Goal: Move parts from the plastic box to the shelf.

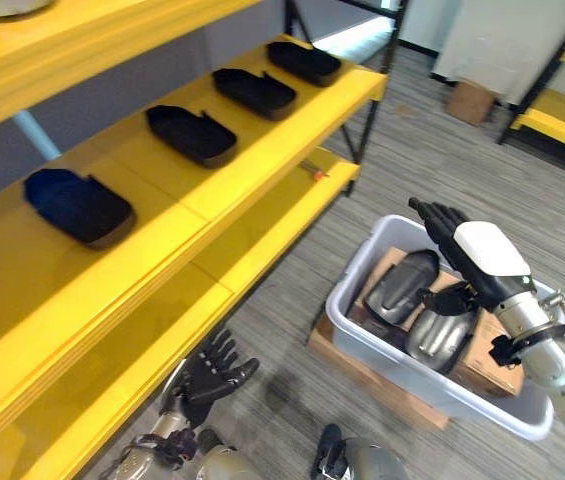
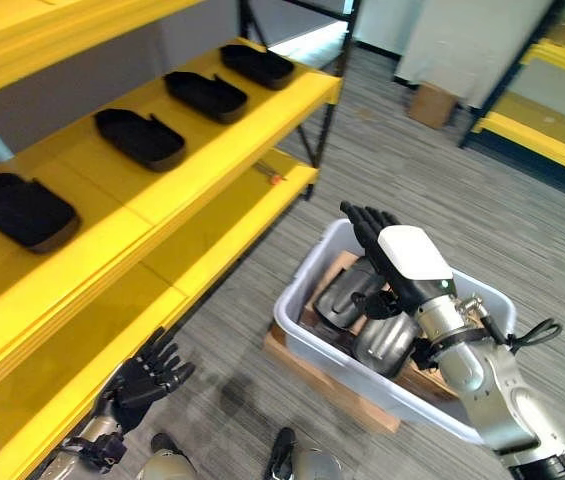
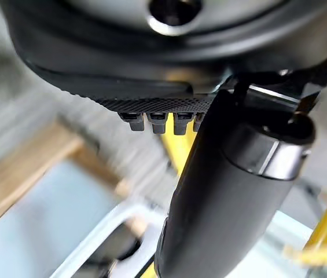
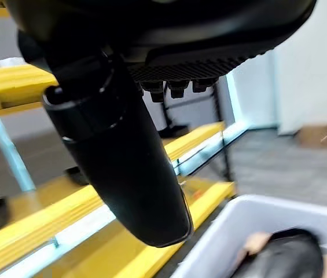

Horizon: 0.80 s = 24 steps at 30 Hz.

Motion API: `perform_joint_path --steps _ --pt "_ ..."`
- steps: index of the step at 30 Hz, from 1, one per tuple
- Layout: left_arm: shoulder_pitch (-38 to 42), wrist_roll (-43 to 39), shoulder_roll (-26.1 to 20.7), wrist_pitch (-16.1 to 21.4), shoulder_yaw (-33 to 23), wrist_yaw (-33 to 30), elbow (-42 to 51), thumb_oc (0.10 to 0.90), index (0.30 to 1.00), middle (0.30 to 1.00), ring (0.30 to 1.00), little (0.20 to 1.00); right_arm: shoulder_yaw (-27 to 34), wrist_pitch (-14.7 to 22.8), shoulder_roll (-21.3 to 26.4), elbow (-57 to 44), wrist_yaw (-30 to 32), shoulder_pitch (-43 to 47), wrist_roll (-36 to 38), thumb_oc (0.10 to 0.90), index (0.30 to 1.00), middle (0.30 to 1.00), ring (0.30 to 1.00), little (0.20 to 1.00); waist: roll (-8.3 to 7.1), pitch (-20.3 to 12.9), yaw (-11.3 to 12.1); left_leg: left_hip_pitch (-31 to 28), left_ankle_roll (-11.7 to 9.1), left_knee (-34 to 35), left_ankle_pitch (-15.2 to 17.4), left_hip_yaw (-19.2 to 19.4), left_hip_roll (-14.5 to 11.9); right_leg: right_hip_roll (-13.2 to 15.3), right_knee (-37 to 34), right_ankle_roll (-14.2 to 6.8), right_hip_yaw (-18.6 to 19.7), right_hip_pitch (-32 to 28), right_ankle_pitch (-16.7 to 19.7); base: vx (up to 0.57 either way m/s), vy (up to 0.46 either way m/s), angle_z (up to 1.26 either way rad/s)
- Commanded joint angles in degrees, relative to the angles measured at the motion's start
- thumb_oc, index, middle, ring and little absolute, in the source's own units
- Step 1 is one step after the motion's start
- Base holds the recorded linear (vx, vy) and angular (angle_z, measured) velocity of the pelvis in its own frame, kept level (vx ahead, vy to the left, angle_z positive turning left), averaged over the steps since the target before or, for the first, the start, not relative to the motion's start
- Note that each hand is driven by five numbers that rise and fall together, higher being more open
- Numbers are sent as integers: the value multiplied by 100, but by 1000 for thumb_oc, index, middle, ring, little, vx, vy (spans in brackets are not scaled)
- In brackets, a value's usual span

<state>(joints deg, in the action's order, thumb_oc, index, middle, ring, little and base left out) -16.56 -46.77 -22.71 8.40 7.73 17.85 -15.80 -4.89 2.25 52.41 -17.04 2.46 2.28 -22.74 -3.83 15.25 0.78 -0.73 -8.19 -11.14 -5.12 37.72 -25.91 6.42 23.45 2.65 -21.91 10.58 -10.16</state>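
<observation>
No readable text, labels or numbers anywhere I look: nothing on the yellow shelf [image 1: 262, 150], the plastic box [image 1: 362, 335], the dark parts [image 1: 190, 134] or the cardboard carton [image 1: 470, 100] on the floor.

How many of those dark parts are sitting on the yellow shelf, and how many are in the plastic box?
Dark parts on the yellow shelf: 4
Shiny dark parts in the plastic box: 2
Total: 6
</observation>
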Motion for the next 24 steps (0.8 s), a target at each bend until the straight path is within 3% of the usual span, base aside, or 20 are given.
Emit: perform_joint_path --steps 1,11,16,18,21,22,24 --pt "68 150 99 666 -108 115 451 900 1000 1000 1000 1000 318 433 -94 -214 313 757 -406 900 1000 1000 1000 1000 59 -32 58 351 76 -446 510 -304 -22 947 -558 -1019 -97 -993 33 -58 -64 -84" --pt "318 310 24 556 -108 114 481 900 1000 1000 1000 1000 305 478 -185 461 609 801 -992 900 1000 1000 1000 1000 177 -138 -143 -11 195 -512 899 -448 314 931 -560 -978 273 -760 125 -49 -114 -29" --pt "571 306 -51 637 -109 -84 600 900 1000 1000 1000 1000 213 993 -59 538 396 867 -1329 900 1000 1000 1000 1000 183 -170 -217 -109 270 -618 1087 -540 367 895 -389 -914 387 -624 29 -74 -252 -42" --pt "663 279 -101 725 -96 -242 702 900 1000 1000 1000 1000 56 1176 50 556 209 974 -1356 900 1000 1000 1000 1000 165 -223 -244 -196 188 -567 910 -530 244 836 -400 -860 346 -614 -3 -49 -278 -12" --pt "780 186 -49 767 -152 -375 874 900 1000 1000 1000 1000 -305 1398 134 540 180 1179 -1429 900 1000 1000 1000 1000 143 -320 -217 -228 -72 -264 320 -659 -12 727 -474 -755 218 -643 -43 -9 -188 -4" --pt "800 235 -67 679 -211 -367 949 900 1000 1000 1000 1000 -529 1470 122 491 251 1294 -1546 900 1000 1000 1000 1000 148 -326 -106 -188 -101 -25 196 -950 76 716 -381 -741 208 -651 -113 39 -68 -8" --pt "798 360 -86 624 -251 -342 947 900 1000 1000 1000 1000 -676 1526 127 479 253 1403 -1544 900 1000 1000 1000 1000 136 -313 -41 -212 -80 59 244 -1062 193 749 -356 -744 179 -688 -130 60 -23 -12"
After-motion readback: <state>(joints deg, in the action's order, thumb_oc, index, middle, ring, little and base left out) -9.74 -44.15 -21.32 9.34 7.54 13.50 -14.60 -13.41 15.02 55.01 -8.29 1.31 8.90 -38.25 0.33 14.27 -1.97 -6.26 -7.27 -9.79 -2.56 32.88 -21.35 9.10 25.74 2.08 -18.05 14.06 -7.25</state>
